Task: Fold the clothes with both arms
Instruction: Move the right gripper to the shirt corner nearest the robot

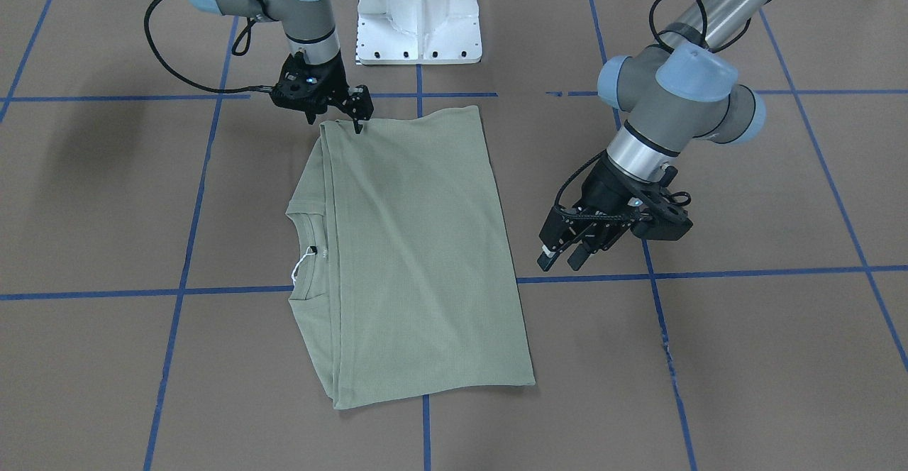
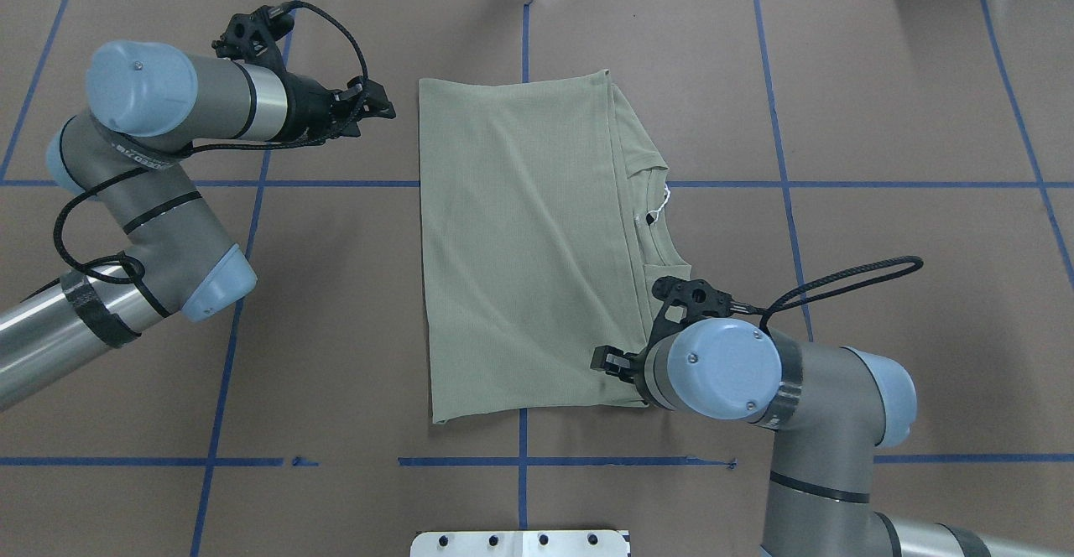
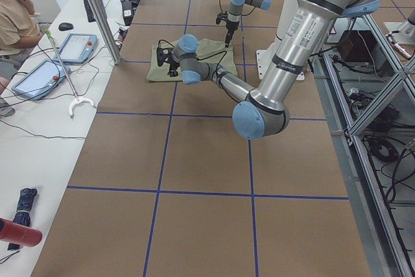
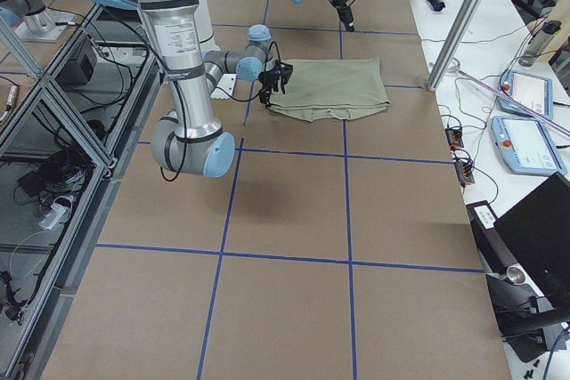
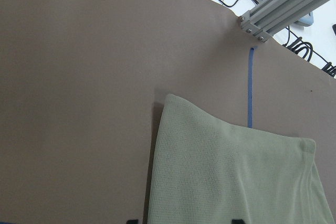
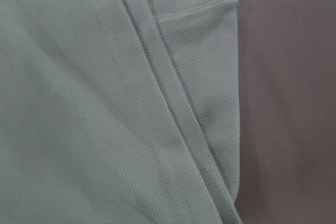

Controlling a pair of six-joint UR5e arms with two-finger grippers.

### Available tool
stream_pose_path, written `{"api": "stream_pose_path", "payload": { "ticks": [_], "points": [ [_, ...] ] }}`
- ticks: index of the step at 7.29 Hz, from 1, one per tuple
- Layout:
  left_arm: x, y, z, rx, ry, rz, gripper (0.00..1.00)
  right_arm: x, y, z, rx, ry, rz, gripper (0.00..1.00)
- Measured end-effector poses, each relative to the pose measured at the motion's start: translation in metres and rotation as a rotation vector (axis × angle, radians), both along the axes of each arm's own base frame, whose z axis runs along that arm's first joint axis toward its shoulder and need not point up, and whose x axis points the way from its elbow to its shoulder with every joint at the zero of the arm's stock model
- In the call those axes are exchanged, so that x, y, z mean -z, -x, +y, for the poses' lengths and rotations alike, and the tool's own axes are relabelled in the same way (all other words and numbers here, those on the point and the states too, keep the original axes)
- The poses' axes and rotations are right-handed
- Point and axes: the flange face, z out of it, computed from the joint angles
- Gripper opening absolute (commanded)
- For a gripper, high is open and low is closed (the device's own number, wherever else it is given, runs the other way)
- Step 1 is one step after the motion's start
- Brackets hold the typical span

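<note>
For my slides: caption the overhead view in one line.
Folded shirt on table; left gripper clear of it, right gripper at its near corner.

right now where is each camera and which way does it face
Front-facing: opposite, facing the robot, mirrored; left gripper, right gripper.
Overhead: behind robot, looking down; left arm, right arm.
Exterior left: robot's left side; left arm nearest.
Exterior right: its right side; right arm nearest.
Left wrist: over shirt corner; fingertips at bottom.
Right wrist: close on shirt folds; no gripper.
All share the shirt.
</note>
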Motion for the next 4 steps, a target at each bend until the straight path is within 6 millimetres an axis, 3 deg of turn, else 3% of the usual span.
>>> {"api": "stream_pose_path", "payload": {
  "ticks": [4],
  "points": [
    [0.001,-0.001,0.001,-0.002,-0.001,0.0,0.66,-0.021,-0.013,-0.003,-0.22,0.134,-0.075,0.82]
  ]
}}
